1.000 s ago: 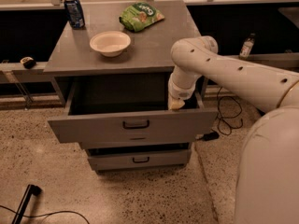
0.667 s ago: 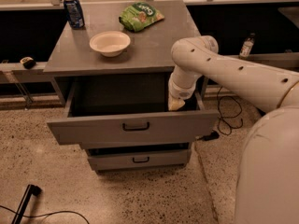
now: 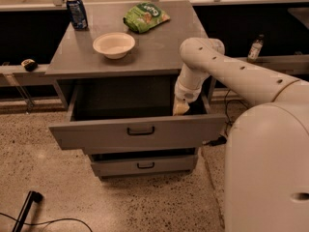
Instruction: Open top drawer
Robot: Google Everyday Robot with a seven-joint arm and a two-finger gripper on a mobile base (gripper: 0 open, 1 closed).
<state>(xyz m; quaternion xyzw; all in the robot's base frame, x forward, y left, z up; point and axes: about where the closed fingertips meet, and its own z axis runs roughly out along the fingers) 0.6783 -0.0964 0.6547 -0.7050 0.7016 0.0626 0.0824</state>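
Note:
The top drawer [image 3: 96,135] stands pulled well out of the grey cabinet [image 3: 159,54]. Its tall flat front faces me, with a small black loop handle [image 3: 140,130] at its centre. Its deep box is dark inside. My white arm [image 3: 227,71] reaches down from the right into the drawer's right front corner. My gripper [image 3: 181,108] is low inside the drawer, just behind the front panel near the right wall. A shorter drawer [image 3: 145,166] below is slightly out, with a like handle.
On the cabinet top stand a white bowl [image 3: 114,44], a blue can [image 3: 77,13] and a green snack bag [image 3: 145,16]. My white base [image 3: 265,173] fills the right foreground. A black cable and plug [image 3: 26,209] lie on the speckled floor at lower left.

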